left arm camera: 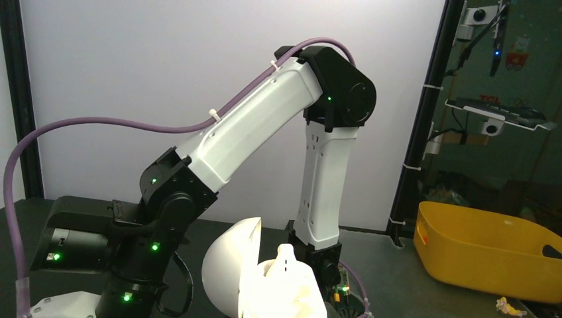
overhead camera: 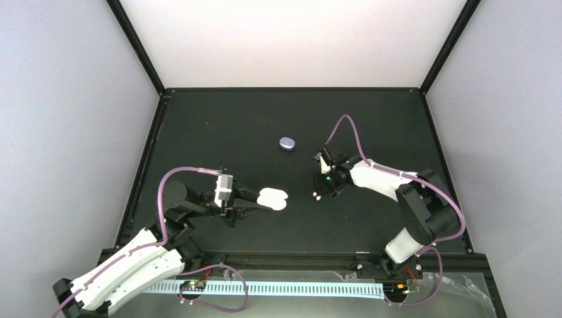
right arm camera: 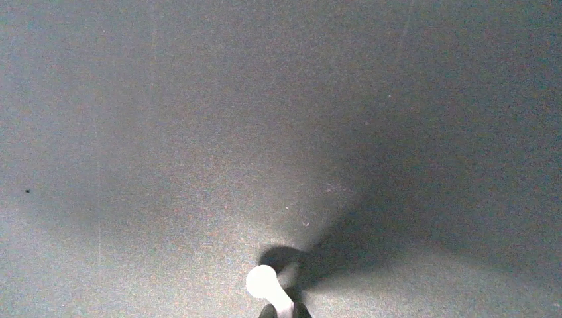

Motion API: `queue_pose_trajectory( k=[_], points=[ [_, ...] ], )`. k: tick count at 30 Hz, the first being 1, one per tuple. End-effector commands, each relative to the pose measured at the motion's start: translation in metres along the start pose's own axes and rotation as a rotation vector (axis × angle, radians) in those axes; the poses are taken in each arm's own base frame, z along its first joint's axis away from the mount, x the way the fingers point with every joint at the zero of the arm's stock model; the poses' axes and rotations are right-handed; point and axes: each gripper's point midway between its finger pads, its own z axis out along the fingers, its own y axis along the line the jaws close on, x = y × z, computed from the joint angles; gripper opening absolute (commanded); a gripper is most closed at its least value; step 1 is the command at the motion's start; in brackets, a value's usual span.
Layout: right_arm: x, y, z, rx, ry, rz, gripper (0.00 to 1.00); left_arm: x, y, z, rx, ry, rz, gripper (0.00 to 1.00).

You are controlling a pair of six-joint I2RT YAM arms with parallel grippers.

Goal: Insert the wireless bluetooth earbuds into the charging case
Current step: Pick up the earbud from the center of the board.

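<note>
A white charging case (overhead camera: 273,199) lies open left of the table's middle, and my left gripper (overhead camera: 257,203) is shut on its near side. In the left wrist view the case's lid (left arm camera: 228,271) stands up and one white earbud (left arm camera: 285,262) sits upright in the base. My right gripper (overhead camera: 318,193) hangs low over the mat to the right of the case. In the right wrist view its dark fingertips (right arm camera: 268,311) are shut on the stem of another white earbud (right arm camera: 263,281), whose round head casts a shadow on the mat. No purple earbuds are in view.
A small closed purple case (overhead camera: 286,142) lies on the black mat (overhead camera: 219,132) behind both grippers. The right arm (left arm camera: 325,172) stands close behind the white case in the left wrist view. A yellow bin (left arm camera: 490,248) sits off the table.
</note>
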Motion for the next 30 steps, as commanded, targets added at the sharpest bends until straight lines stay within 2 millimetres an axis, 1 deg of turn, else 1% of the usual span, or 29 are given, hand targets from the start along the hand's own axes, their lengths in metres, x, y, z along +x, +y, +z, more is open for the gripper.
queue_pose_trajectory(
  k=[1,2,6,10,13,16,18,20,21,23,25,27,28,30],
  points=[
    [-0.001,0.004,-0.01,-0.012,-0.043,0.004,0.01,-0.005,-0.004,0.001,0.019,-0.014,0.02,0.02],
    [-0.004,0.005,-0.014,-0.015,-0.062,0.007,0.01,-0.005,-0.004,0.001,0.017,-0.014,0.02,0.01],
    [-0.02,0.014,-0.046,-0.047,-0.179,0.005,0.01,-0.005,-0.004,0.001,0.015,-0.015,0.022,0.01],
    [-0.03,0.028,-0.081,-0.103,-0.275,-0.022,0.01,-0.007,-0.003,0.001,0.01,-0.019,0.025,0.02],
    [-0.034,0.04,-0.112,-0.151,-0.347,-0.066,0.01,-0.008,-0.003,0.001,0.005,-0.022,0.027,0.02],
    [-0.033,0.056,-0.155,-0.222,-0.441,-0.142,0.01,-0.01,-0.002,0.0,-0.003,-0.029,0.034,0.02],
    [-0.029,0.069,-0.19,-0.274,-0.53,-0.233,0.01,-0.013,-0.003,-0.001,-0.008,-0.034,0.045,0.02],
    [-0.02,0.081,-0.227,-0.326,-0.617,-0.325,0.01,-0.014,-0.002,-0.002,-0.02,-0.039,0.054,0.01],
    [-0.014,0.085,-0.245,-0.347,-0.654,-0.367,0.01,-0.015,-0.001,-0.002,-0.024,-0.039,0.056,0.02],
    [-0.003,0.09,-0.273,-0.365,-0.706,-0.436,0.01,-0.017,-0.001,-0.002,-0.033,-0.039,0.07,0.02],
    [0.007,0.088,-0.291,-0.351,-0.727,-0.483,0.01,-0.018,0.002,-0.002,-0.045,-0.033,0.082,0.02],
    [0.015,0.086,-0.306,-0.332,-0.737,-0.521,0.01,-0.021,0.002,0.0,-0.05,-0.028,0.096,0.01],
    [0.02,0.084,-0.309,-0.319,-0.727,-0.535,0.01,-0.021,0.003,0.001,-0.05,-0.023,0.101,0.02],
    [0.024,0.084,-0.324,-0.302,-0.742,-0.574,0.01,-0.025,0.004,0.003,-0.05,-0.017,0.112,0.02]
  ],
)
